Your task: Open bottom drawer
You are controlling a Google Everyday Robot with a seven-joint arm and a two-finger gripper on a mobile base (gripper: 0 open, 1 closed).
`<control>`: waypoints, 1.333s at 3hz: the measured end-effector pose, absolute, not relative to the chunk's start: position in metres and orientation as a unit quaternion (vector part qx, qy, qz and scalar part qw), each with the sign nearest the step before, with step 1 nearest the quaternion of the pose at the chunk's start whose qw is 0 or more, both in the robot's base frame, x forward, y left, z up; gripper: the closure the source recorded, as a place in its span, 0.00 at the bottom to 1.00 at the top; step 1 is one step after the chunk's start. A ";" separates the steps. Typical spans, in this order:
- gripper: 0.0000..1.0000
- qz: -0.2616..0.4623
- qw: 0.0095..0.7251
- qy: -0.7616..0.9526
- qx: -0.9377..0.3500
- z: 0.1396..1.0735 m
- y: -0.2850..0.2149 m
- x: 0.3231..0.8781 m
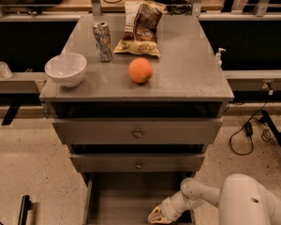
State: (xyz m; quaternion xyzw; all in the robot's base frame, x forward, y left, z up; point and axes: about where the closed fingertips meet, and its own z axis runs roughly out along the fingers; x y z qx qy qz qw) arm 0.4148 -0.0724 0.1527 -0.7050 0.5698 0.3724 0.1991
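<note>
The bottom drawer (126, 196) of the grey cabinet stands pulled out toward the camera. Its bare grey floor and left side wall show, while its front and knob lie below the frame edge. My gripper (159, 214) sits low over the drawer's front right part, at the bottom edge of the view. The white forearm (196, 193) reaches to it from the white arm body at the lower right.
The top drawer (137, 131) and middle drawer (138, 163) are slightly ajar above. The cabinet top holds a white bowl (65, 68), a can (102, 41), a chip bag (140, 29) and an orange (140, 70). Cables (246, 130) trail on the floor to the right.
</note>
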 end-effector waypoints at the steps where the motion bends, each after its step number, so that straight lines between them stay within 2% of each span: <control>1: 0.53 0.372 0.199 0.570 -0.705 0.153 -0.072 0.415; 2: 0.65 0.372 0.199 0.570 -0.705 0.153 -0.072 0.415; 3: 0.88 0.351 0.242 0.571 -0.701 0.158 -0.074 0.426; 4: 1.00 0.328 0.284 0.571 -0.697 0.167 -0.078 0.436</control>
